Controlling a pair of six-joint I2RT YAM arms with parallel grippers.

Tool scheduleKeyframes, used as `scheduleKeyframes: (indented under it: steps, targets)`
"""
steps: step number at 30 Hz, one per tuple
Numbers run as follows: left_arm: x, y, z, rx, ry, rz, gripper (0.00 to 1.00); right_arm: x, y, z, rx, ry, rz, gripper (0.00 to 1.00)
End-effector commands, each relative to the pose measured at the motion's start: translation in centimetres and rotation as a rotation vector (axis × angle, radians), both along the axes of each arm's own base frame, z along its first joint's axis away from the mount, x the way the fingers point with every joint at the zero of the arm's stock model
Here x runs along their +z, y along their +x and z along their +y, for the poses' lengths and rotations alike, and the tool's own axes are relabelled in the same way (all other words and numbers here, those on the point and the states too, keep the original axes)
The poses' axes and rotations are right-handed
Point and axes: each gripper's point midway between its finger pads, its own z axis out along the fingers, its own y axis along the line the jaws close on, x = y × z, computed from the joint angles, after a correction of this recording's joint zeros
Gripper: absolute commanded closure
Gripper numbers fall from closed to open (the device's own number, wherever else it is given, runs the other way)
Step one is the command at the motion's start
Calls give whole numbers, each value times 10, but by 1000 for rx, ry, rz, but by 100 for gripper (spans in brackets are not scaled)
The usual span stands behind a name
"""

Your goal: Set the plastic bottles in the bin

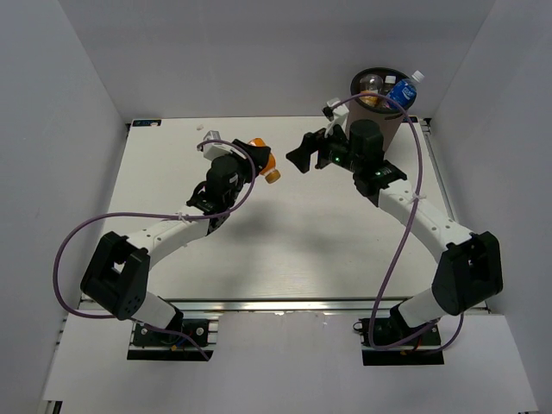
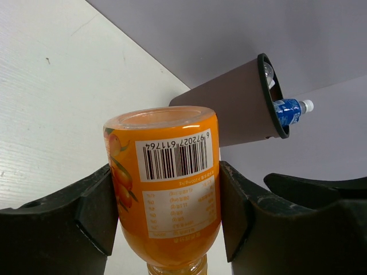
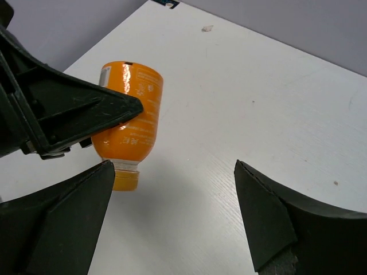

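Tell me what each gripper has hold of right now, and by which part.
The left gripper clamps the orange bottle across its labelled body; the right gripper is open, holding nothing.

Orange bottle [image 2: 163, 189]; brown, black-rimmed bin [image 2: 229, 109]; blue-labelled bottle [image 2: 287, 110].

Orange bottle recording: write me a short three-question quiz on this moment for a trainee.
1. True or false: the left gripper is shut on the orange bottle.
2. How many bottles are in the bin? A) none B) one C) three
3. Fill in: the right gripper is ____ and holds nothing.
Key: 1 true; 2 C, the clear bottle, the blue-labelled bottle and the white-capped one between them; 3 open.
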Motion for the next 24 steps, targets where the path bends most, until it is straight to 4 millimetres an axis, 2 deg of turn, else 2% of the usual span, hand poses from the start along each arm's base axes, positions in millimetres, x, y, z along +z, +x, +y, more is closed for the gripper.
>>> scheduleKeyframes:
  steps: [1,6,11,19,24]
  targets:
    - [42,-2,-6,-32,-59,-85,68,8,-8,12,87,-14,-24,11]
    - [41,-2,-15,-64,-71,-82,68,0,-21,33,225,12,41,11]
    - [45,-4,-19,-70,-80,-94,67,-8,-16,37,231,-5,62,13]
    - [44,-5,-29,-61,-72,-99,67,-16,-19,56,318,37,124,16]
    - [49,-7,-30,-44,-69,-120,66,-25,-21,61,343,47,165,23]
